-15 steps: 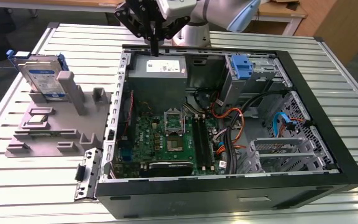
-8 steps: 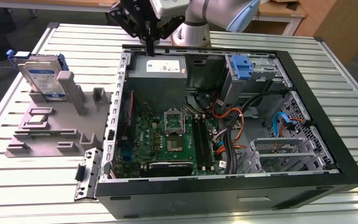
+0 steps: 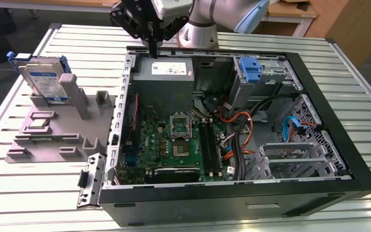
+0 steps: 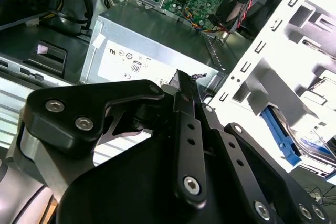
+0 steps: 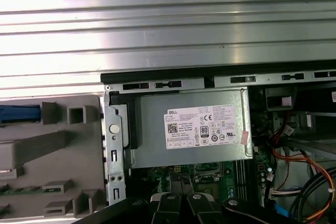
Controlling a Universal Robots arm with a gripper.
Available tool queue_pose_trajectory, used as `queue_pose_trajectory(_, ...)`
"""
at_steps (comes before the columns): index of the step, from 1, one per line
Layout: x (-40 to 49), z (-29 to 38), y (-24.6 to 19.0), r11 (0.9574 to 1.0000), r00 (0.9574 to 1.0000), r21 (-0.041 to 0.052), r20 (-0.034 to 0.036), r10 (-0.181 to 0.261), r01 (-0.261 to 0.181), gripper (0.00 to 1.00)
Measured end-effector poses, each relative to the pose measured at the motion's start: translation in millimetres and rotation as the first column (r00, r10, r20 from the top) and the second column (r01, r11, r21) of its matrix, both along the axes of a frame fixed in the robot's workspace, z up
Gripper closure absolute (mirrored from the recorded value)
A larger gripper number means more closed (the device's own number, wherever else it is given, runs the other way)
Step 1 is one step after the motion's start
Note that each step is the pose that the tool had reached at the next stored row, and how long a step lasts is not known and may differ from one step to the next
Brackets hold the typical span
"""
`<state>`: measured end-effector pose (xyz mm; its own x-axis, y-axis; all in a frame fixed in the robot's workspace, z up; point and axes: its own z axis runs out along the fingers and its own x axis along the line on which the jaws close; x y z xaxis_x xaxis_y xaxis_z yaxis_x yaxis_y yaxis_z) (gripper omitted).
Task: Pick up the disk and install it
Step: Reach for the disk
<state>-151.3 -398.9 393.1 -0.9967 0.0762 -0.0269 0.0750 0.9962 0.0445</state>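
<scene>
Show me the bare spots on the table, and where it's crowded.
Bare table lies at the exterior view's lower left, between the grey holder and the near edge; a narrower strip runs along the computer case on the exterior view's right. Crowded: the case's inside, full of cables, and the holder, where the disk stands.

Disk (image 3: 46,81) was silver-grey, white-and-blue label, blue frame round edges. Worktop (image 3: 37,203) showed pale silver, ribbed in long parallel stripes. Claw (image 3: 152,54) was black. Power box (image 3: 164,72) was grey, white sticker with black print. Circuit board (image 3: 172,145) was green. Computer case (image 3: 237,205) was black. Holder (image 3: 50,142) was matte grey. Cables (image 3: 237,121) ran orange, black, light blue. Bracket (image 3: 252,70) was blue.
</scene>
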Motion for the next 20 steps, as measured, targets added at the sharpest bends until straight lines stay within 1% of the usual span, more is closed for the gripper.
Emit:
queue_pose_trajectory(11, -4.4, 0.0, 0.0, 1.0000, 1.0000, 0.0000, 0.0001, 0.000, 0.000, 0.90)
queue_pose_trajectory(20, -5.7, 0.0, 0.0, 1.0000, 1.0000, 0.0001, 0.0001, 0.000, 0.000, 0.90)
